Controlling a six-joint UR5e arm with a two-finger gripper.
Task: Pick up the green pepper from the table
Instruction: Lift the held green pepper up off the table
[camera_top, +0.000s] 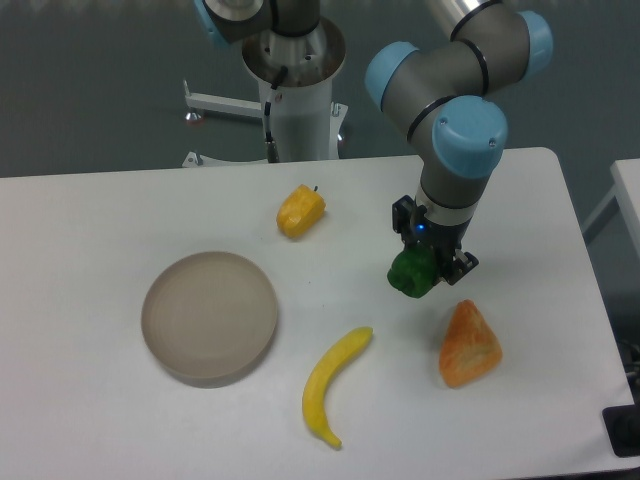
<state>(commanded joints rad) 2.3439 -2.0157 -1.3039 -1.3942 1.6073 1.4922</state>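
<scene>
From the fixed camera above, a big white table with rounded corners (90, 420) fills most of the view. The grey robot arm with light blue caps (450, 90) bends down over the right side of the table. At its end is the black two-finger gripper (428, 262), pointing down.

The small shiny dark-green pepper (411, 272) is held in the gripper. The black fingers are on both sides of it and press against it, so the gripper is closed around the pepper. The pepper is over the right middle of the table. It is lifted well clear of the table.

Other things lie around it. A lumpy orange fruit shaped like a cone (469, 345) lies lower than the pepper, a little nearer the front and to the right. They do not touch. A long yellow banana (333, 385) lies near the front, to the left of the pepper. A small yellow-orange pepper (300, 211) sits further back and to the left, well apart from the green one. A round flat grey-brown plate (209, 317) lies on the left half of the table, far from the gripper.

Behind the table stands the white post of the robot base (298, 100).
</scene>
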